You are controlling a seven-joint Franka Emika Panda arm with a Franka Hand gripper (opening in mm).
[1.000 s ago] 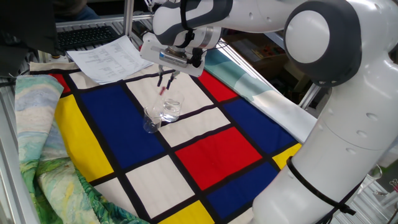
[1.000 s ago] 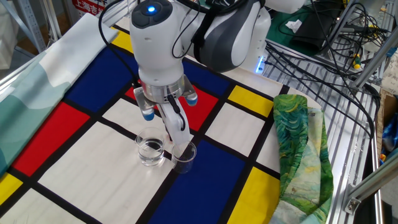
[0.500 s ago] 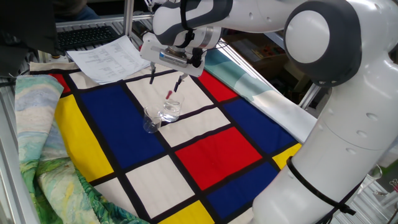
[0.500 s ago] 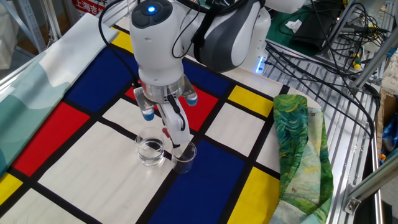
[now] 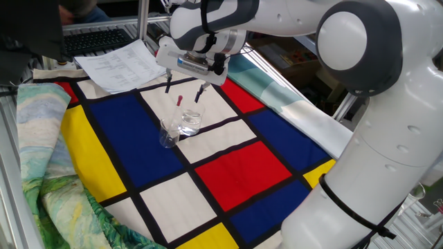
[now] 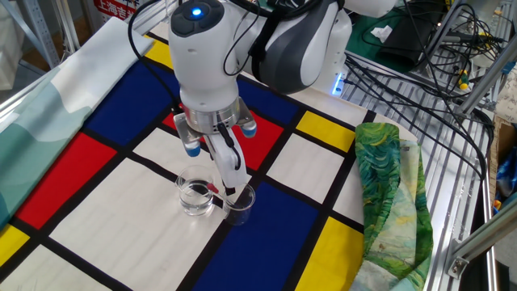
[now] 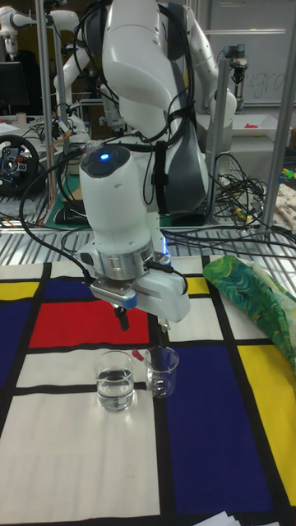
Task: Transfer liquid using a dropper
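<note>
- The claw (image 5: 183,90) hangs above the two glasses, fingers spread, gripping nothing.
- The dropper (image 5: 176,111) leans in the smaller glass (image 7: 163,371), red bulb uppermost.
- Beside it, the wider glass (image 7: 114,380) holds clear liquid (image 7: 114,380).
- Both stand on a checked cloth (image 6: 266,242).

directly below the spread jaws, two beakers stand side by side, touching or nearly so, on the cloth-covered surface (image 6: 97,218). the dropper (image 5: 178,104) stands leaning in the smaller beaker (image 6: 238,205), its bulb just beneath the jaws and free of both fingers. the larger beaker (image 6: 196,196) holds the liquid (image 7: 114,383). papers (image 5: 121,64) lie well behind the jaws in one fixed view.
</note>
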